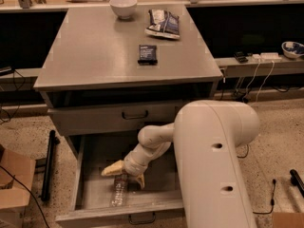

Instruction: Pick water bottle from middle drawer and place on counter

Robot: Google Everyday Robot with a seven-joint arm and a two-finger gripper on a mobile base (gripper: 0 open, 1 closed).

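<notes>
The water bottle [118,193] lies on its side on the floor of the open middle drawer [94,161], near the drawer's front, with its long axis pointing front to back. My gripper [125,175] reaches down into the drawer at the bottle's far end. Its two yellowish fingers [113,169] are spread apart, one left and one right of the bottle's top. The gripper holds nothing. The grey counter [95,56] is the top of the cabinet above. My white arm covers the right part of the drawer.
On the counter stand a white bowl [123,6], a snack bag [163,23] and a small dark packet [147,53]. The top drawer [134,114] is shut. A black bar [47,165] and a cardboard box [14,184] lie on the floor at the left.
</notes>
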